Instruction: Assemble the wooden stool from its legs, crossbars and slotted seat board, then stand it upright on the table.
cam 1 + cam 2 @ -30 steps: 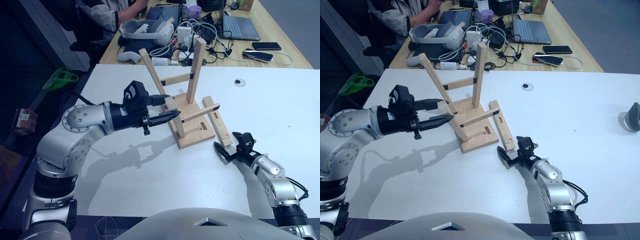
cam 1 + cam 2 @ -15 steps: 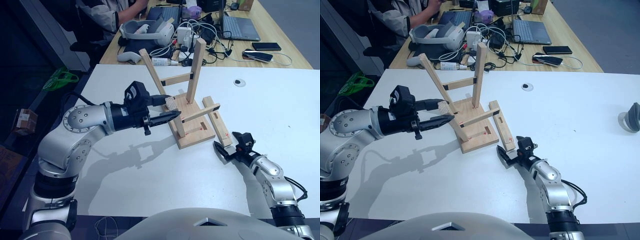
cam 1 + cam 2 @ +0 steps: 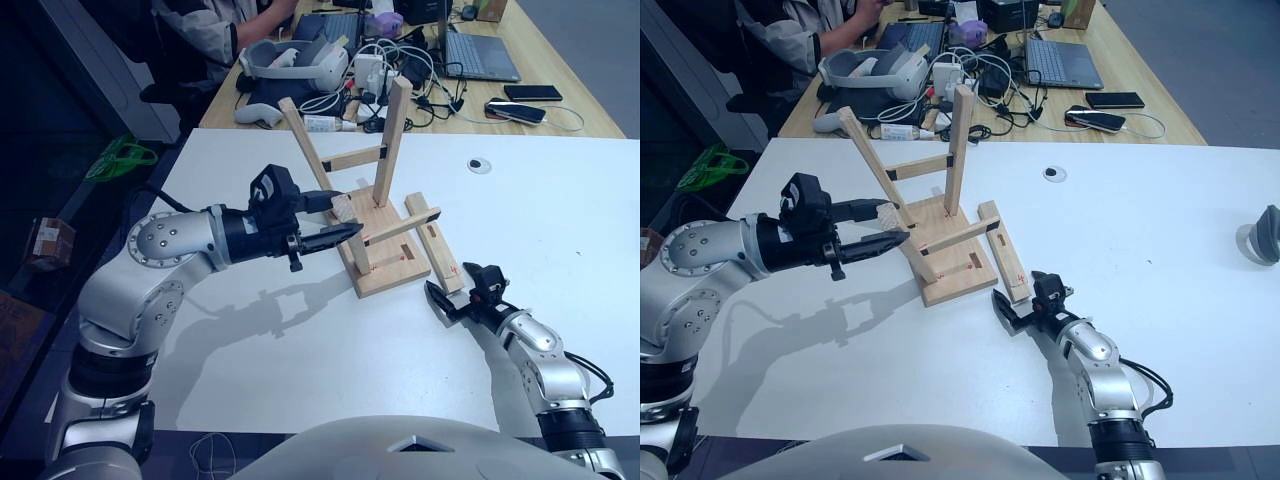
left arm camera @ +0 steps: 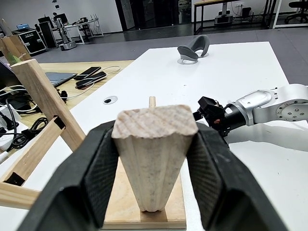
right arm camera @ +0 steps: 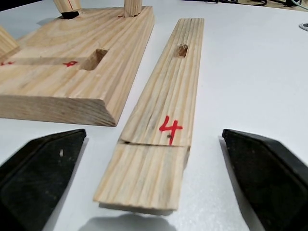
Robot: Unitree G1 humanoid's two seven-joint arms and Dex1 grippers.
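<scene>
One leg (image 4: 153,154) clamped in left fingers (image 4: 96,178); right fingers (image 5: 38,178) apart, flanking loose leg (image 5: 166,106).

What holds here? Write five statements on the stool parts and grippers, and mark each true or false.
1. The left gripper is shut on a leg. True.
2. The right gripper grips the loose leg. False: it is open, with its fingers on either side of that leg's end, apart from it.
3. The seat board lies flat on the table. True.
4. The loose leg lies on top of the seat board. False: it lies on the table beside the board.
5. A crossbar joins the two far legs. True.
</scene>
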